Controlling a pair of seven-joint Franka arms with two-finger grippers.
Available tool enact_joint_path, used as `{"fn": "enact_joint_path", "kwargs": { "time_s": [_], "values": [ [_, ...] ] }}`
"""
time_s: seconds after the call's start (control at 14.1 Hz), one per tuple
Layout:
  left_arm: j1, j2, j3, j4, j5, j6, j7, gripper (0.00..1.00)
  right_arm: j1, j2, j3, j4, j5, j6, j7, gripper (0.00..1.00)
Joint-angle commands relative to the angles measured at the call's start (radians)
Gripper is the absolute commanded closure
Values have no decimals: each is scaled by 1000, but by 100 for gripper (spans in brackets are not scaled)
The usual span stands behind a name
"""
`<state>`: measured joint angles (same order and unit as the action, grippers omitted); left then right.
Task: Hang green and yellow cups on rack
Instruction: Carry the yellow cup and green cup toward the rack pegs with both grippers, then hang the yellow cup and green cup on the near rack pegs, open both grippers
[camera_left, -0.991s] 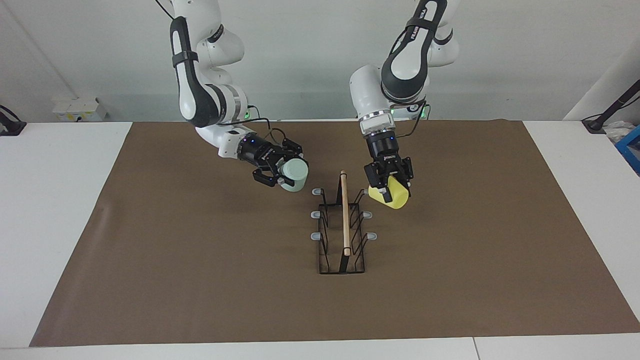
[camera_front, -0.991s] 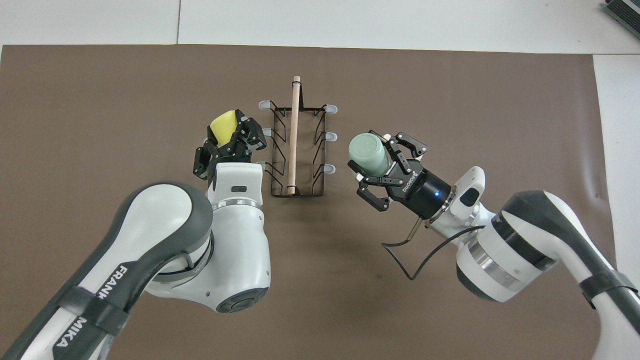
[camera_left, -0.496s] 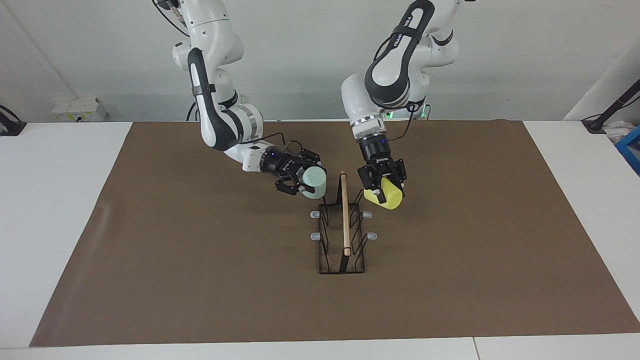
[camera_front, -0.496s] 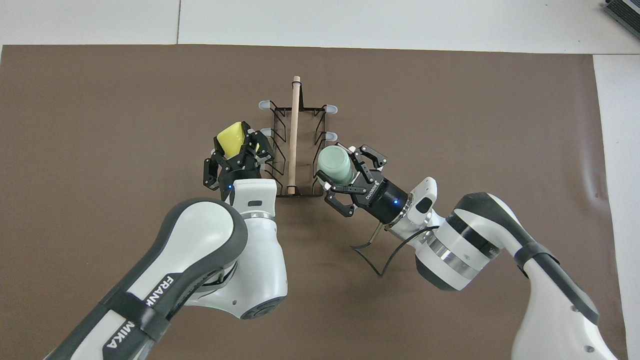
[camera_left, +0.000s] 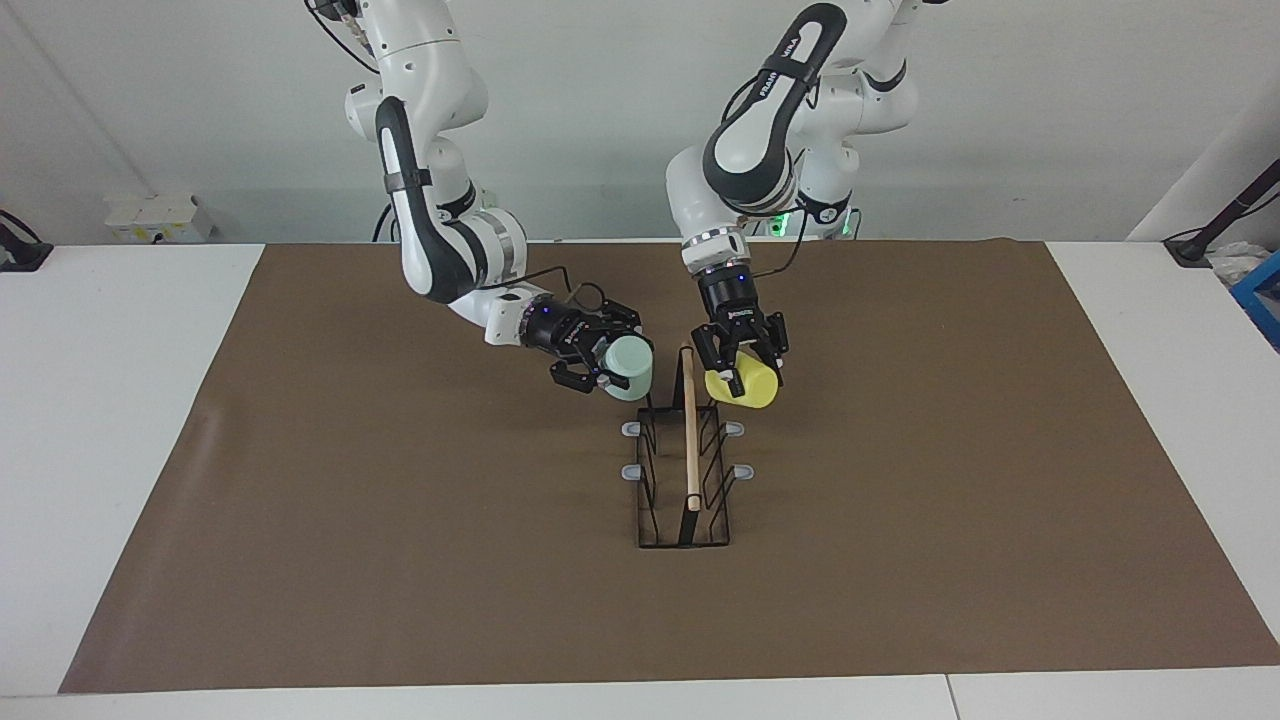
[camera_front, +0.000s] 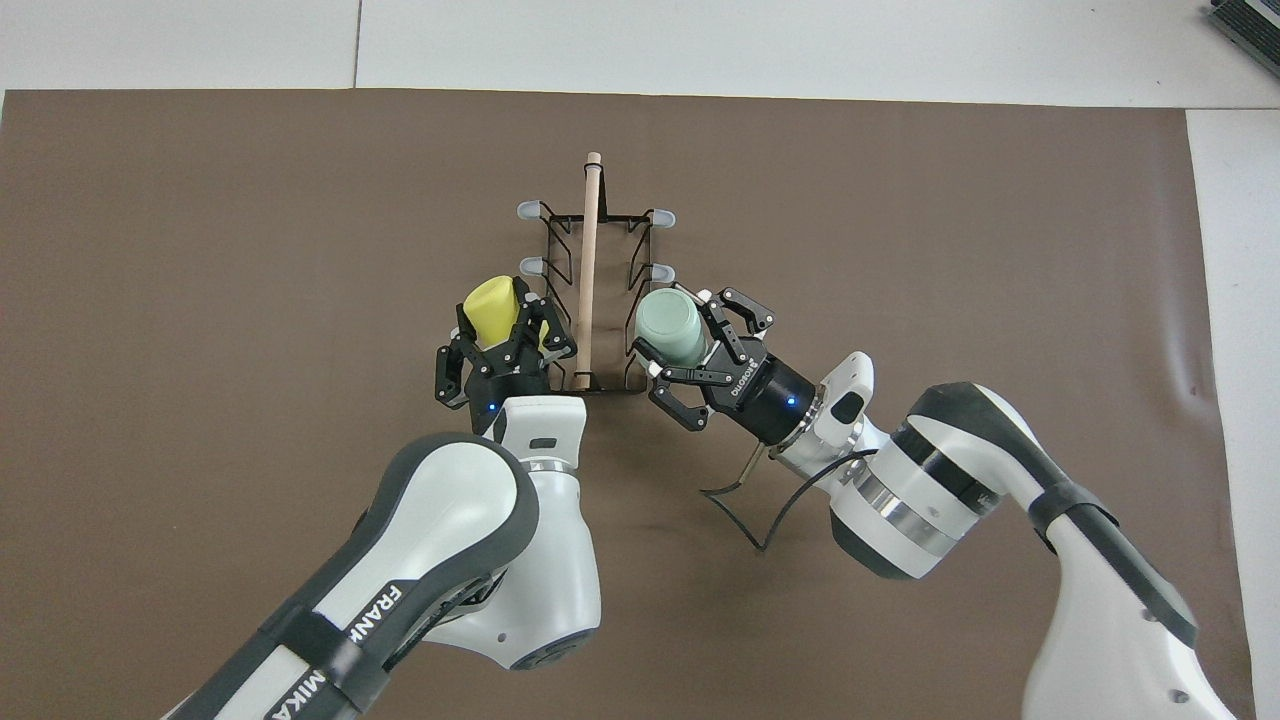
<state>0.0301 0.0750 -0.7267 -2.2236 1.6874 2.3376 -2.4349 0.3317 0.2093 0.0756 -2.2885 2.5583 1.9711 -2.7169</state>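
The black wire rack (camera_left: 688, 520) with its wooden rod (camera_left: 690, 430) stands mid-table on the brown mat. My right gripper (camera_left: 612, 367) is shut on the mint green cup (camera_left: 630, 366), tilted sideways at the rack's robot-end prong on the right arm's side; the cup hides that prong. My left gripper (camera_left: 740, 368) is shut on the yellow cup (camera_left: 745, 387), tilted against the matching prong on the left arm's side. From overhead, the green cup (camera_front: 668, 326) and the yellow cup (camera_front: 490, 306) flank the rod (camera_front: 587, 260). Four grey prong tips farther out stay bare.
The brown mat (camera_left: 400, 560) covers most of the white table (camera_left: 100, 400). A white box (camera_left: 155, 217) sits at the table's robot edge past the right arm's end. A blue object (camera_left: 1265, 295) lies at the left arm's end.
Both grippers carried their cups inward to the rack. The green cup reached the rack's side half a second ago and has held there; the yellow cup kept closing in until now.
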Motion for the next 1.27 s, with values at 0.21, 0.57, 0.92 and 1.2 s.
{"fn": "enact_joint_path", "kwargs": {
  "time_s": [0.21,0.57,0.92,1.2],
  "values": [
    [-6,-29,-28,-50,11,-11,-30,100,47,73,3,44,154,2,-96,74],
    [5,-35,-28,-37,5,49,-15,79,44,110,1,44,152,-31,-130,74],
    [19,-47,-16,-37,-12,83,-3,28,43,110,1,44,152,-24,-129,33],
    [28,-57,-14,-37,-21,98,22,6,38,111,1,44,146,-12,-126,3]
  ]
}}
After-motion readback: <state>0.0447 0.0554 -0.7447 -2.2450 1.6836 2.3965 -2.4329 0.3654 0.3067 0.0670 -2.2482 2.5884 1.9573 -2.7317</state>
